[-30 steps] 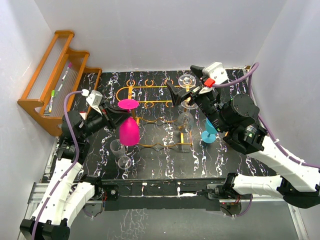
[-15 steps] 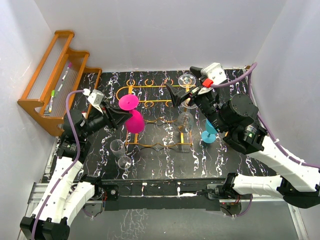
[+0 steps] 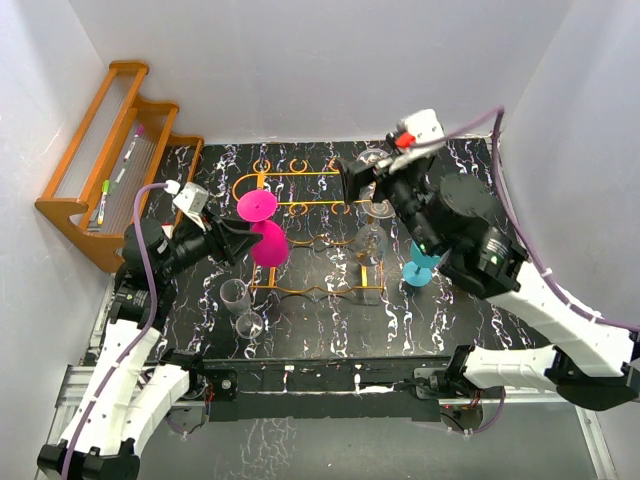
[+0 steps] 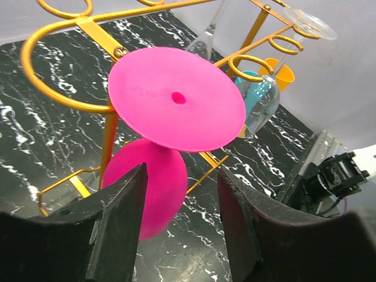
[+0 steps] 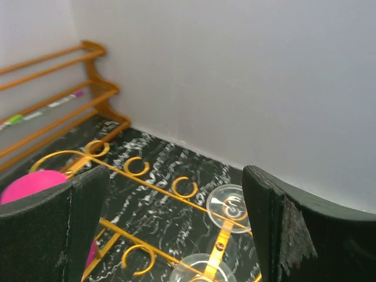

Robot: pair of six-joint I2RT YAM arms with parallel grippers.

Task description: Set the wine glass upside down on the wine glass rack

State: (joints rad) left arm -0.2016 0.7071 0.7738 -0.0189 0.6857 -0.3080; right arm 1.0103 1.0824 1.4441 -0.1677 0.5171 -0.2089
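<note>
no legible text, labels or numbers

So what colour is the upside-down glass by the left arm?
Bright pink wine glass, clearest in left wrist view.

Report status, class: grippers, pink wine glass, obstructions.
Left gripper open, flanking pink wine glass. Right gripper open, empty. Glass hangs inverted on wine glass rack. Clear glasses alongside, apart.

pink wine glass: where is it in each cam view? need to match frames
Top external: pink wine glass left of centre, foot-up in the gold wire rack.
Left wrist: centre frame, foot facing the camera.
Right wrist: bottom-left edge, mostly cut off.
Shared landmark: that rack, seen in all three.
</note>
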